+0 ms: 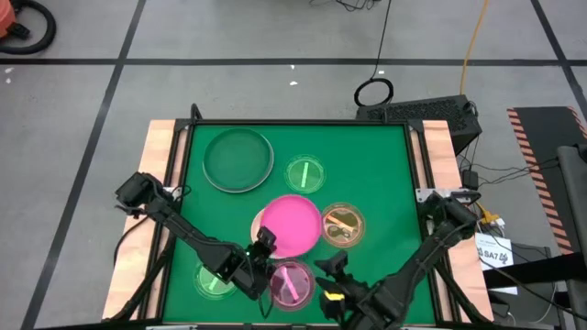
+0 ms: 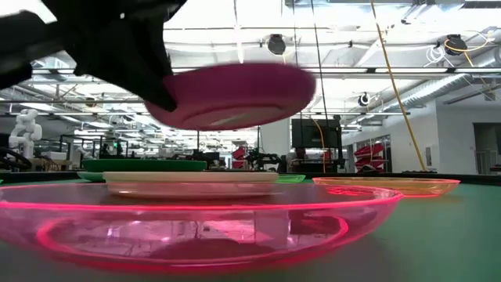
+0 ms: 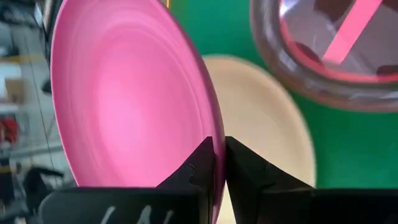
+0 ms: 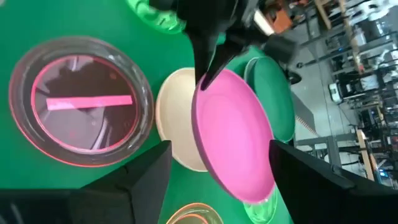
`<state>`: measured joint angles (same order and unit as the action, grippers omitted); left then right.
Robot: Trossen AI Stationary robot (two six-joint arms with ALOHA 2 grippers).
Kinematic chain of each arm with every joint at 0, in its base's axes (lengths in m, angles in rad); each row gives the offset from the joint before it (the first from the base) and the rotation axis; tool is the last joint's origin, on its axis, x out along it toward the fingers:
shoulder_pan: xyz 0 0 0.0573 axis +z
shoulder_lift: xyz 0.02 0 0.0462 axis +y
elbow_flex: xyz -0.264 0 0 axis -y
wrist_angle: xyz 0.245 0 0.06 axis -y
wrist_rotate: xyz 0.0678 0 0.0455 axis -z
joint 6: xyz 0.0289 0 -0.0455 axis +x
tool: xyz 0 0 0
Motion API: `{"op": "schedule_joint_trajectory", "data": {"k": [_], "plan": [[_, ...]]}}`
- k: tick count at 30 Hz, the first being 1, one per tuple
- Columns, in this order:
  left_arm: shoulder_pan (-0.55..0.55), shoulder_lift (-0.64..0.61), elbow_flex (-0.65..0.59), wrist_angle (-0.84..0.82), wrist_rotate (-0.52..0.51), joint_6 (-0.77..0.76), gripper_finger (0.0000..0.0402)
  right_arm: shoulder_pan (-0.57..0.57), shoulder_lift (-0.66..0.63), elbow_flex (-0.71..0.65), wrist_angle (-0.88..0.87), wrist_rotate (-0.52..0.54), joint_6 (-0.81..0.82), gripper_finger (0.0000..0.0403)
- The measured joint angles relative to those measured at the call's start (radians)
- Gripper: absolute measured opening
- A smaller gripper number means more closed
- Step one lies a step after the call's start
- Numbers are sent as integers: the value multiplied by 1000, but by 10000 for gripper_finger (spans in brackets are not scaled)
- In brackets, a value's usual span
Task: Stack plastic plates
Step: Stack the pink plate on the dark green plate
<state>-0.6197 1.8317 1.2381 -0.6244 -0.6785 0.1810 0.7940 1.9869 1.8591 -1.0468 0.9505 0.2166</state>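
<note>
A hot-pink plate hangs in the air over a white plate that lies flat on the green mat. My left gripper is shut on the pink plate. My right gripper is open near the table's near edge, between a see-through pink plate and an amber plate, and touches nothing. A dark-green plate and two see-through green plates also lie flat on the mat. My left gripper pinches the hot-pink plate's rim on its near-left side between its two fingers, one on each face. It reaches in from the table's near-left side. The plate is lifted clear above the white plate, close to level with a slight tilt.
The see-through pink plate sits nearest the near edge, right before the low camera. Wooden strips border the mat on the left and right. Bare mat shows toward the far right corner.
</note>
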Motion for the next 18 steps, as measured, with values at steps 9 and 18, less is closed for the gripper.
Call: {"op": "schedule_joint_trajectory", "data": {"k": [9,18], "plan": [[65,-12,0,-162,86,-132,35,78,-72,0,-93,17,194,258],[140,-211,-13,-283,132,-151,35,109,-75,0,-132,16,254,258]]}}
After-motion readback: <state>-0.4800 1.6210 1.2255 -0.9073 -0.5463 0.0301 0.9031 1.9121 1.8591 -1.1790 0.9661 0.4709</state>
